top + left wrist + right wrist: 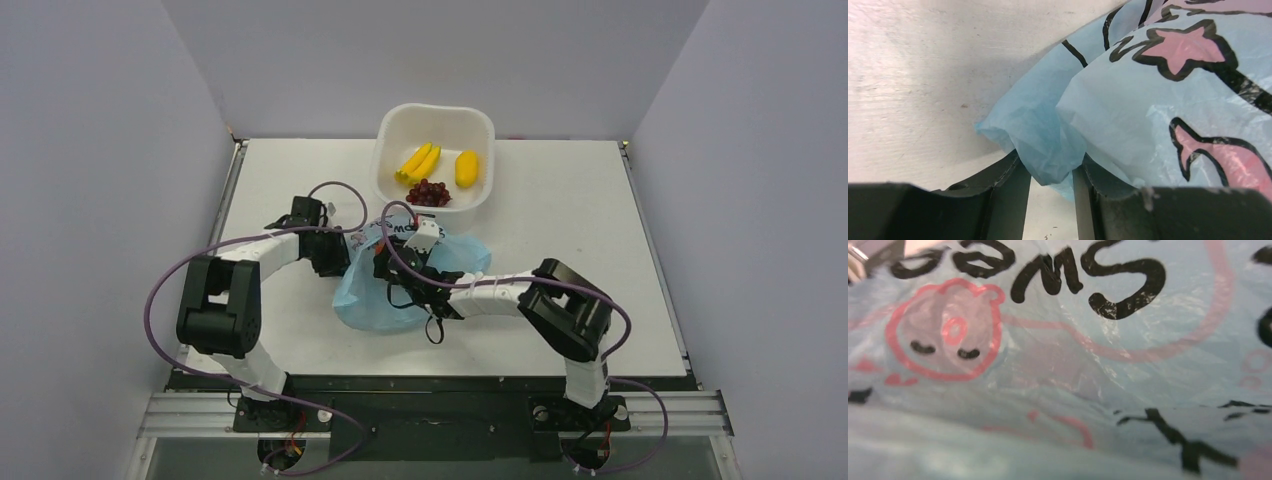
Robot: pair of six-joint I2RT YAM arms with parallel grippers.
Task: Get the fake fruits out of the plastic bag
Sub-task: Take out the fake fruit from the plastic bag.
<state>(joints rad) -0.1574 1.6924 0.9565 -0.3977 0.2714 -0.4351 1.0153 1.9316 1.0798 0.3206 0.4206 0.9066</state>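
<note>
The light blue plastic bag (362, 302) lies crumpled at the table's middle. My left gripper (338, 252) is at its left edge. In the left wrist view the two dark fingers (1009, 175) stand close together with a fold of the bag (1048, 155) pinched between them (1052, 176). My right gripper (398, 272) is buried in the bag's top, and its fingers are hidden. The right wrist view is filled with printed plastic (1148, 365). Yellow bananas (418, 162), a lemon (466, 168) and dark red grapes (428, 192) lie in the white tub (385, 130). The small red fruit is partly hidden.
The white tub stands at the back middle of the white table (570, 200), just behind the bag. Grey walls enclose the table on the left, right and back. Purple cables loop from both arms over the table's near half.
</note>
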